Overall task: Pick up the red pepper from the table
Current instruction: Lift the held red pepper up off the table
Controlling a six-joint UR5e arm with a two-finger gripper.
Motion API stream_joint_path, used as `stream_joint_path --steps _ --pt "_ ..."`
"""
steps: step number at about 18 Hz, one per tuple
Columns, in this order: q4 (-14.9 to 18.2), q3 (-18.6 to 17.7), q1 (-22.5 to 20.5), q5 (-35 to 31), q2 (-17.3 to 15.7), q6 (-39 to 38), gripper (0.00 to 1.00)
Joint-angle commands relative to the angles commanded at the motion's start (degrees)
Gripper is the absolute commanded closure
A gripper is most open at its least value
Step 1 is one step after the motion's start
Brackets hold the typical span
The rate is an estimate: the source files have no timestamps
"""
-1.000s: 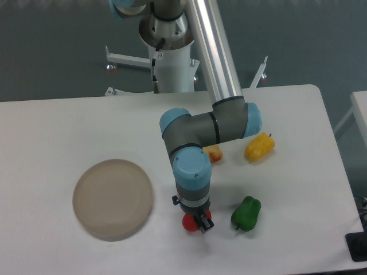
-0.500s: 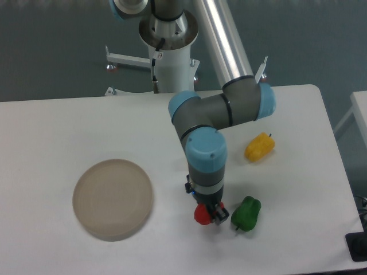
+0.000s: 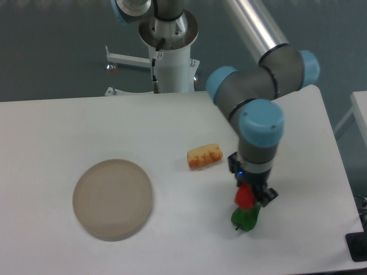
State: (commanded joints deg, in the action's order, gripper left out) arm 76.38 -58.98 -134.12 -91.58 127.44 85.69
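Observation:
The red pepper [image 3: 243, 197] is small and glossy red, held between the fingers of my gripper [image 3: 250, 197]. The gripper is shut on it and hangs over the right part of the white table [image 3: 51, 132]. The pepper looks lifted off the tabletop, just above the green pepper [image 3: 245, 219], which it partly covers. The pepper's stem is hidden by the gripper.
A round beige plate [image 3: 112, 199] lies at the left front. A yellow-orange corn-like toy [image 3: 205, 156] lies mid-table. The yellow pepper is hidden behind my arm. The table's right edge is close to the gripper.
My gripper has carried the red pepper to the right, from beside the plate to above the green pepper. The arm now covers the yellow pepper and uncovers the corn-like toy.

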Motion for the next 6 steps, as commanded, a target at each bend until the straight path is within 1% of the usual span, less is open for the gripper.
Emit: stream_joint_path --steps 1,6 --pt "0.0 -0.3 -0.3 0.0 -0.1 0.0 0.55" --pt "-0.6 0.4 -0.6 0.5 0.4 -0.5 0.55"
